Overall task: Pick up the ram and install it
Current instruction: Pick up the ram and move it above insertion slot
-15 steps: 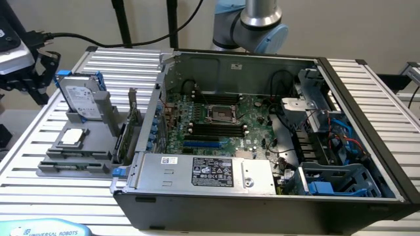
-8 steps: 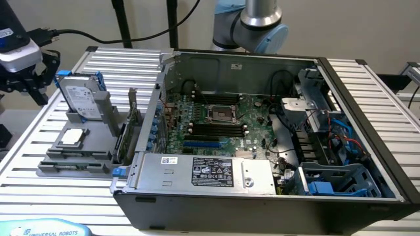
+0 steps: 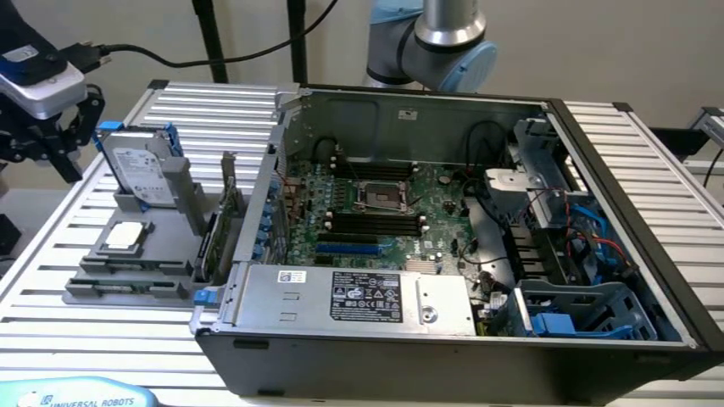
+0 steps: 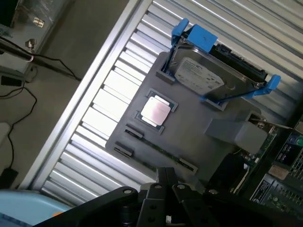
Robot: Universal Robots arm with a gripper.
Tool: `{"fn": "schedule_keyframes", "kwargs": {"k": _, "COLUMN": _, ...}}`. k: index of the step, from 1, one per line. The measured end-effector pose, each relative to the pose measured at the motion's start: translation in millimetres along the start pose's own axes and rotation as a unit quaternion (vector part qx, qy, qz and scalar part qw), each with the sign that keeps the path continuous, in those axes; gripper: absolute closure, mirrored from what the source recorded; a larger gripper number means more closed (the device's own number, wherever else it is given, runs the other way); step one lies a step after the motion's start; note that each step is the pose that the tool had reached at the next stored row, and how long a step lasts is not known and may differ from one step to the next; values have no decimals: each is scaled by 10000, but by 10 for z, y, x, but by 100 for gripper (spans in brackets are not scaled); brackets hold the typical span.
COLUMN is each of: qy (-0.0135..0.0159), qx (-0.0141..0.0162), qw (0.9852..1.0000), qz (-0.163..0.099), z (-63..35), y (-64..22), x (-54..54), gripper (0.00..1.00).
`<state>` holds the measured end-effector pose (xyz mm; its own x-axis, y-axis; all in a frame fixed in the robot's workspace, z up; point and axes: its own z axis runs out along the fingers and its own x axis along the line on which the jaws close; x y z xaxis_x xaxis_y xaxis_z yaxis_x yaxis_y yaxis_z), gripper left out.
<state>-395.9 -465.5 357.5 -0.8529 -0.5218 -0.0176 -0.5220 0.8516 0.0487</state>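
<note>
Exterior view: the gripper (image 3: 54,140), jaws closed on nothing, hangs at the exterior view's left, apart from the gray parts holder (image 3: 85,295). The ram (image 3: 127,265) lies slotted there beside a CPU (image 3: 122,236), left of the open computer case (image 3: 453,360).

Wrist view: the gripper (image 4: 166,176) hovers above the holder (image 4: 189,127). The ram (image 4: 163,150) sits edge-up near the CPU (image 4: 155,111), and a hard drive (image 4: 203,75) stands beyond.

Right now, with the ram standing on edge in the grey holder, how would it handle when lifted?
The ram looks thin and board-like, so it is probably stiff and light. Standing on its narrow edge in the grey holder, it would likely tip if set down unsupported.
</note>
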Motion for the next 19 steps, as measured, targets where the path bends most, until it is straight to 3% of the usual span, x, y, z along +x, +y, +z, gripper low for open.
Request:
{"fn": "schedule_keyframes", "kwargs": {"k": 5, "qy": 22, "qx": -8, "qw": 9990, "qz": -457, "z": 6, "y": 0, "x": 0, "gripper": 89}}
{"fn": "schedule_keyframes", "kwargs": {"k": 10, "qy": 44, "qx": -16, "qw": 9959, "qz": -907, "z": 12, "y": -1, "x": 0, "gripper": 89}}
{"fn": "schedule_keyframes", "kwargs": {"k": 15, "qy": 66, "qx": -24, "qw": 9907, "qz": -1362, "z": 18, "y": -1, "x": 0, "gripper": 89}}
{"fn": "schedule_keyframes", "kwargs": {"k": 19, "qy": 83, "qx": -30, "qw": 9851, "qz": -1717, "z": 22, "y": -1, "x": 0, "gripper": 89}}
